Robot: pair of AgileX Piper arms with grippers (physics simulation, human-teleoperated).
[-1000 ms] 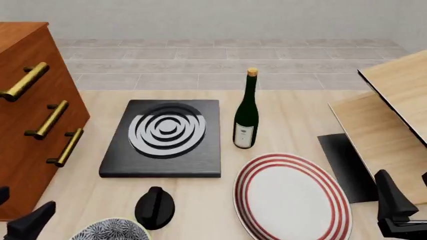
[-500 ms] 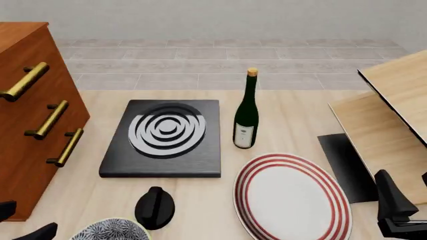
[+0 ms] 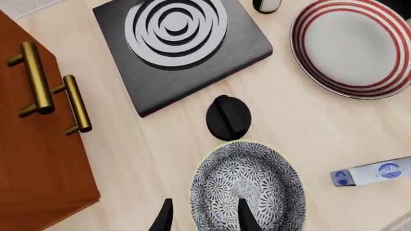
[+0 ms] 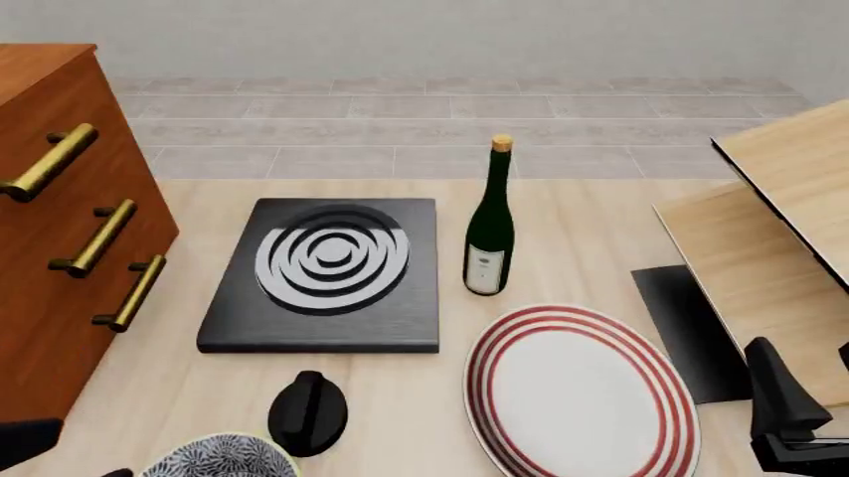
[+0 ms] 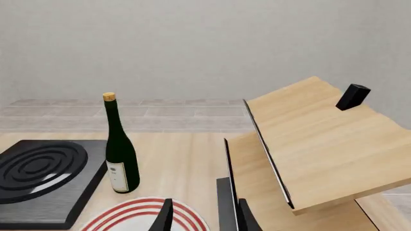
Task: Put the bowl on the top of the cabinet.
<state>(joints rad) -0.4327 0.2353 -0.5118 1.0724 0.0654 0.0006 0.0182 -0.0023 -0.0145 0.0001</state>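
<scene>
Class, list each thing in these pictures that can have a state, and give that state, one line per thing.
bowl: upright on the table, empty, not yet lifted
left gripper: open, one finger over the bowl, the other outside its rim
right gripper: open, holding nothing
cabinet: drawers shut
wine bottle: upright, corked
plate: flat on the table, empty
black knob: resting beside the bowl

My table [image 4: 558, 224] was pale matt wood with fine grain. The cabinet [image 4: 54, 229] looked like smooth reddish-brown wood, its handles [image 3: 37, 79] shiny brass-like metal. The bowl [image 3: 247, 185] seemed glazed ceramic, speckled, as did the glossy plate [image 4: 578, 393]. The burner slab [image 3: 183, 53] looked brushed and dark; the bottle [image 4: 490, 224] was glossy dark glass.
</scene>
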